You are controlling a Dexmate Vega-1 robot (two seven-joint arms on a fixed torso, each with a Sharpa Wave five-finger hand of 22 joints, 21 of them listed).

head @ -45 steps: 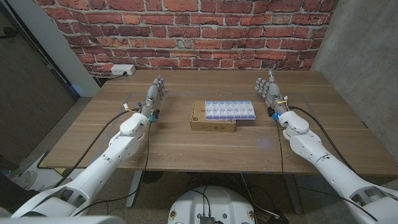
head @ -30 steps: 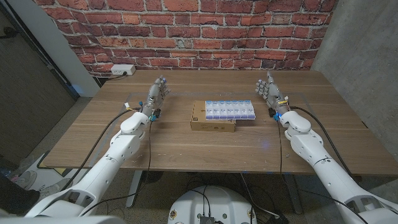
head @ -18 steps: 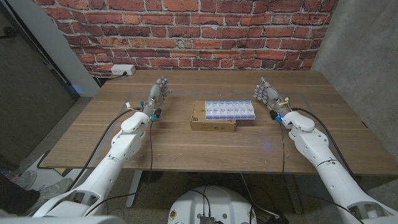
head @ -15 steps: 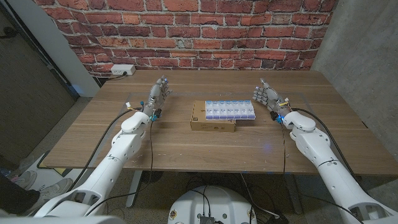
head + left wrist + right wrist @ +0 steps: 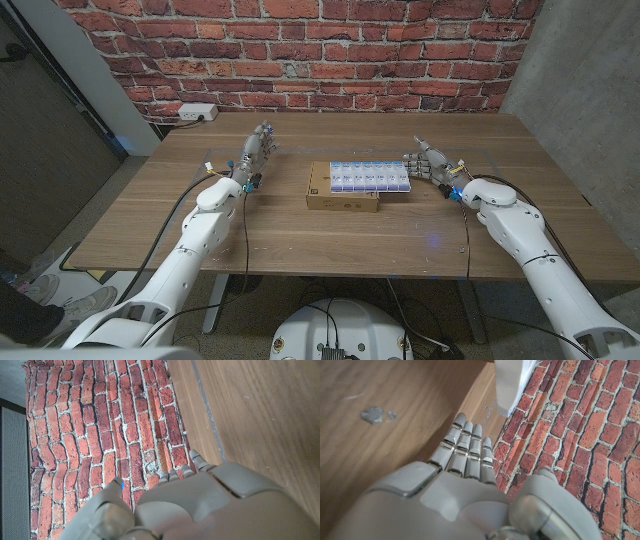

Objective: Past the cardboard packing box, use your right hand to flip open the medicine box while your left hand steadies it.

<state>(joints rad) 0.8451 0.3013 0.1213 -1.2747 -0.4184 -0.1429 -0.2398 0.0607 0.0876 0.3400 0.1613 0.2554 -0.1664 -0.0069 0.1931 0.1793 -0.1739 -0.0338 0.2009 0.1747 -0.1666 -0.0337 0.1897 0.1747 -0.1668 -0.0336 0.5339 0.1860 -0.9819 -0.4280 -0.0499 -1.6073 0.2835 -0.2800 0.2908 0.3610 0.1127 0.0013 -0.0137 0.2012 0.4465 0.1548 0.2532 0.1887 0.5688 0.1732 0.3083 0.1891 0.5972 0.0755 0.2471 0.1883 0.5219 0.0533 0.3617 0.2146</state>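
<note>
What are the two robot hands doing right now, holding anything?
Left robot hand: open, holding nothing, away from the pill box.
Right robot hand: open, holding nothing, close beside the pill box's end.

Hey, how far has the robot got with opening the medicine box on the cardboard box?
Nothing is done: the white-and-blue medicine box lies closed on the flat brown cardboard packing box. In hand: the right hand, fingers apart, is near the medicine box's end; contact is unclear. Left: the left hand, standing apart, must steady it, then the right flips it open.
</note>
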